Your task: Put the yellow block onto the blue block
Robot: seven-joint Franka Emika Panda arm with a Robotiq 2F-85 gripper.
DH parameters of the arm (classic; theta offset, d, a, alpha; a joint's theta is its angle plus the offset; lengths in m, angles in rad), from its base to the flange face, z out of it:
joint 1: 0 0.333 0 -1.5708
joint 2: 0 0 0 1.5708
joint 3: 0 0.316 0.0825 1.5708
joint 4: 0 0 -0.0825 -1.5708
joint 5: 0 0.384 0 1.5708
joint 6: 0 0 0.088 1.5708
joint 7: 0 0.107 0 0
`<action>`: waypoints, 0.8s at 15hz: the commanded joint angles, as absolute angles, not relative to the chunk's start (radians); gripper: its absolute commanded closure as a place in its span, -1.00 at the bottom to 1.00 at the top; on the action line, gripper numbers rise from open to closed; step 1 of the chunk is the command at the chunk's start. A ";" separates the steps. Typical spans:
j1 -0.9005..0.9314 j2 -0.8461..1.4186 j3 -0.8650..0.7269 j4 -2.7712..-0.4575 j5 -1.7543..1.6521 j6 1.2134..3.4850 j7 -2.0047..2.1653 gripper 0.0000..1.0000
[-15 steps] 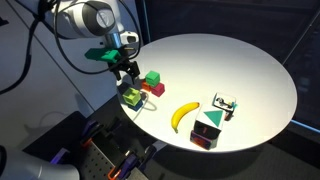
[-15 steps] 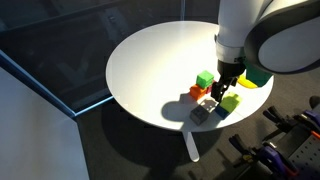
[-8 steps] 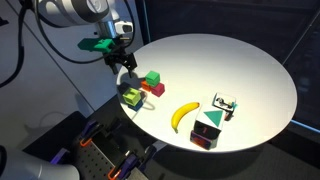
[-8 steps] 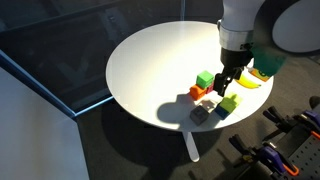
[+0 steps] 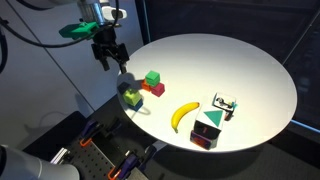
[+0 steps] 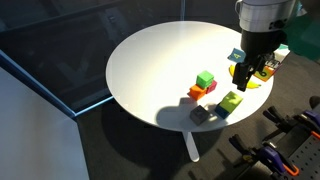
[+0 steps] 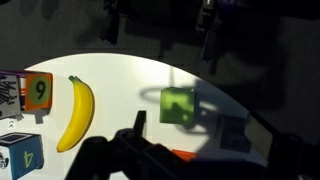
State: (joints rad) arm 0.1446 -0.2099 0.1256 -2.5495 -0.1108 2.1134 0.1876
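The yellow block (image 5: 132, 96) sits on top of the blue block (image 5: 135, 103) near the table's edge; both exterior views show the stack, with the yellow block (image 6: 230, 100) over the blue block (image 6: 221, 111). In the wrist view the yellow block (image 7: 180, 105) lies below the camera, lime in the shadow. My gripper (image 5: 108, 55) is open and empty, raised well above the stack. It hangs high over the table (image 6: 250, 72). Its fingers (image 7: 212, 132) frame the wrist view.
A green cube (image 5: 153, 78) and a red block (image 5: 157, 89) stand beside the stack. A grey block (image 6: 199, 115) lies at the round white table's edge (image 6: 140, 70). A banana (image 5: 183, 115), a numbered card (image 7: 25, 90) and small boxes (image 5: 207, 130) lie further along.
My gripper has lifted up and away from the stack, open and empty. The yellow block stays on the blue block.
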 commanded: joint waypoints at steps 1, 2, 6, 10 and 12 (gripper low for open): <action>0.142 -0.319 0.117 -2.607 -0.045 2.112 0.126 -1.00; 0.143 -0.338 0.113 -2.622 -0.025 2.127 0.113 -1.00; 0.144 -0.415 0.094 -2.672 0.049 2.159 0.062 -1.00; 0.139 -0.488 0.071 -2.709 0.094 2.180 0.030 -1.00; 0.127 -0.512 0.075 -2.707 0.077 2.162 0.056 -1.00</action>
